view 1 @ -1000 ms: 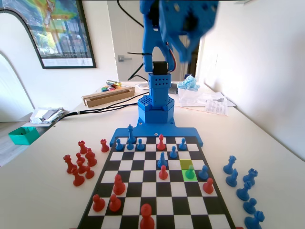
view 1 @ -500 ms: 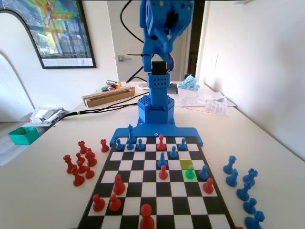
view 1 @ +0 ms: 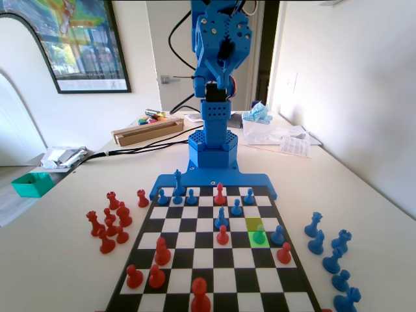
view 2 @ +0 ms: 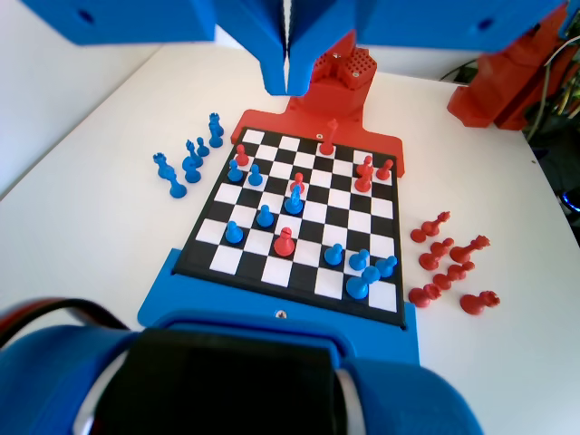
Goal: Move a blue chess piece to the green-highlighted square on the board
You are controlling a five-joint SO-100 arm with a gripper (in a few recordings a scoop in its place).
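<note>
A small blue pawn (view 1: 259,234) stands on the lime-green square (view 1: 260,240), on the right half of the board (view 1: 195,260) in the fixed view. In the wrist view the same pawn (view 2: 256,175) stands near the left side of the board (view 2: 299,272). My gripper (view 2: 287,86) hangs from the top of the wrist view, far above the board. Its jaws are pressed together and hold nothing. In the fixed view the blue arm (view 1: 218,45) is folded up high over its base.
An olive-yellow square (view 1: 255,223) lies just behind the green one. A blue pawn (view 1: 277,235) and a red pawn (view 1: 222,235) flank it. Red pieces (view 1: 110,221) stand off the board's left, blue ones (view 1: 331,253) off its right.
The arm has drawn its gripper back from over the board toward its own base. The pieces have not moved.
</note>
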